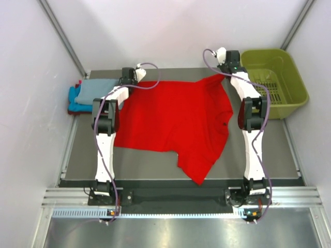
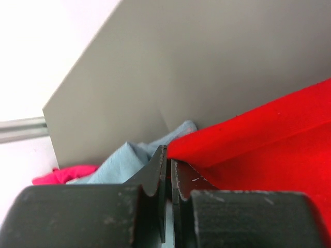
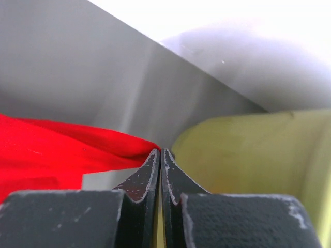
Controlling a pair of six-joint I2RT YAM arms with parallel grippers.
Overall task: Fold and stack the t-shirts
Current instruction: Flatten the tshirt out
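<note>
- Red shirt (image 1: 176, 116): far corners hidden under both wrists from above; left edge covered by left arm (image 1: 106, 129); cut off by the frame in both wrist views.
- Grey-blue shirt (image 1: 95, 89): right part behind left arm; lower part behind left gripper (image 2: 166, 155) in the left wrist view.
- Turquoise shirt (image 1: 72, 103): mostly buried under grey-blue shirt.
- Pink cloth (image 2: 64, 174): a sliver, kind unreadable.
- Basket (image 3: 248, 155): blurred and cut off at right in the right wrist view; near-left corner behind right arm (image 1: 252, 111) from above.
</note>
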